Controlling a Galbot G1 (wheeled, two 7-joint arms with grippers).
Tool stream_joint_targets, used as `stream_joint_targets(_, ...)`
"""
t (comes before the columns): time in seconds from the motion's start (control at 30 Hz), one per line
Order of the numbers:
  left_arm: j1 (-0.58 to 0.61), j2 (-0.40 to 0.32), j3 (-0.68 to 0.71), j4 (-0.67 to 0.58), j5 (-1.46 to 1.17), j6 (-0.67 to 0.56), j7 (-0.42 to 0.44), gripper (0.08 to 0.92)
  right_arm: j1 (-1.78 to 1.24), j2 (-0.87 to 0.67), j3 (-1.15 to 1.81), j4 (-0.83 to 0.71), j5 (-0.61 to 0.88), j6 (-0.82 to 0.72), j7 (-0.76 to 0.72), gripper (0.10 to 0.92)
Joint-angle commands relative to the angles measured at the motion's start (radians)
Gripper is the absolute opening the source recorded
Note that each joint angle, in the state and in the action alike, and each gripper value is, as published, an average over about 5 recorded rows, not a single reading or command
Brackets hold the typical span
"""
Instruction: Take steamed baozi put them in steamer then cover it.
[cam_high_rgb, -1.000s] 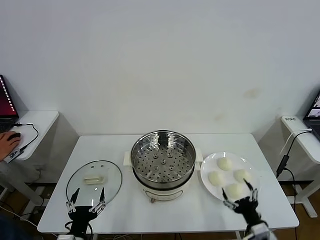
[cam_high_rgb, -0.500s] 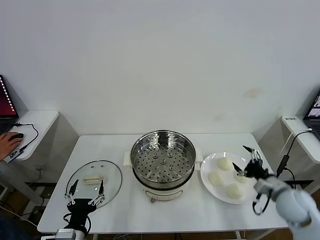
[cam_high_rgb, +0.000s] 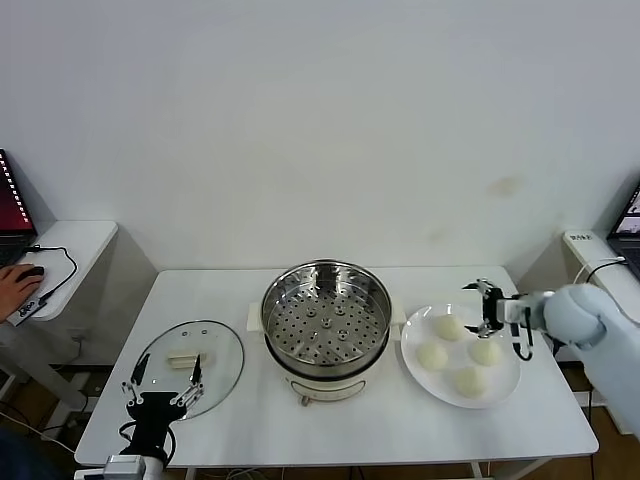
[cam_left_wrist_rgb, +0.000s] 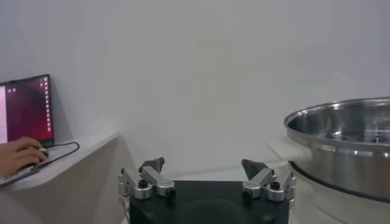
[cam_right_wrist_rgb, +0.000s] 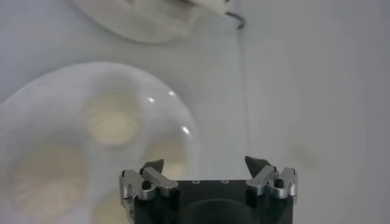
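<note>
Right arm swings in over the plate; no bun lifted yet.

The right gripper (cam_high_rgb: 487, 307) has come up from the desk's near edge and now hovers above the far side of the plate (cam_high_rgb: 507, 378), jaws apart and empty. All four steamed baozi (cam_high_rgb: 449, 326) still sit there, right of the empty steamer (cam_high_rgb: 326, 325). The first pick looks close, though its height over the buns is hard to judge. The left gripper (cam_high_rgb: 161, 378) waits, jaws apart, by the cover (cam_high_rgb: 188, 357) lying near-left.

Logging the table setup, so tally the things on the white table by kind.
Steamed baozi: 4
Plate: 1
Steamer: 1
Cover: 1
Total: 7
</note>
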Motion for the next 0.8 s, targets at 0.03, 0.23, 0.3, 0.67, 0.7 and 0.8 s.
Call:
stream_joint_targets(0.03, -0.004, 0.001, -0.008, 0.002, 0.002, -0.001, -0.001, 0.823, 0.289, 0.056, -0.295, -0.196, 0.021, 0.013, -0.155, 0.823)
stream_joint_targets(0.23, -0.003, -0.002, -0.019, 0.001, 0.001, -0.001, -0.001, 0.823, 0.302, 0.154, -0.325, -0.311, -0.012, 0.024, -0.157, 0.823)
stream_joint_targets(0.3, -0.005, -0.002, -0.020, 0.001, 0.002, 0.000, 0.000, 0.823, 0.291, 0.171, -0.326, -0.327, -0.020, 0.021, -0.154, 0.823)
stream_joint_targets(0.67, -0.006, -0.003, -0.023, -0.001, 0.009, 0.000, 0.003, 0.823, 0.249, 0.222, -0.302, -0.396, -0.071, 0.013, -0.115, 0.823)
stream_joint_targets(0.7, -0.005, -0.003, -0.024, -0.001, 0.009, -0.001, 0.004, 0.823, 0.245, 0.228, -0.297, -0.406, -0.077, 0.015, -0.110, 0.822)
stream_joint_targets(0.8, -0.004, -0.003, -0.027, -0.002, 0.011, -0.001, 0.005, 0.823, 0.235, 0.247, -0.284, -0.439, -0.087, 0.018, -0.098, 0.813)
